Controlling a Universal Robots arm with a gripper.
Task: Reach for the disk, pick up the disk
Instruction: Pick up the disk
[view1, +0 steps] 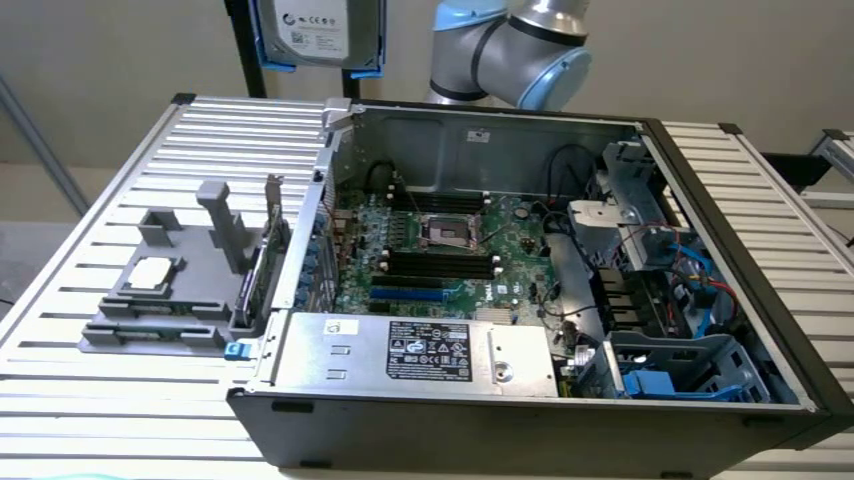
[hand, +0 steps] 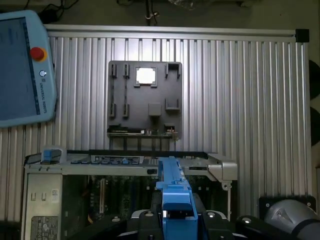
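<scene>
So at this point the disk (view1: 315, 28) is nowhere near the table (view1: 147, 170). In the exterior view it hangs high up, above the back corner of the open computer case (view1: 747, 190) on the exterior view's left, with the label facing the camera and the arm (view1: 514, 50) just beside it. It hangs upright, so its long axis runs more or less up and down.

The wrist view is the useful one here. The blue carrier bracket (hand: 175, 197) shows edge-on and sticks straight out ahead of the gripper (hand: 176, 225), with a black finger on either side of it. So the disk lies in line with the gripper's own axis rather than off to one side, and it points down toward the case wall and the table below.

The jaws look closed onto the bracket's flat sides. The actual contact faces sit right at the frame edge though, so that's a "pretty sure" and not a certainty. Since the disk hangs in mid-air, a firm grip fits.

Below it on the table are the grey fixture tray (hand: 145, 107) with the small square chip (hand: 145, 75) and a teach pendant (hand: 20, 70). All of them are well apart from the disk. The pick looks done.
</scene>
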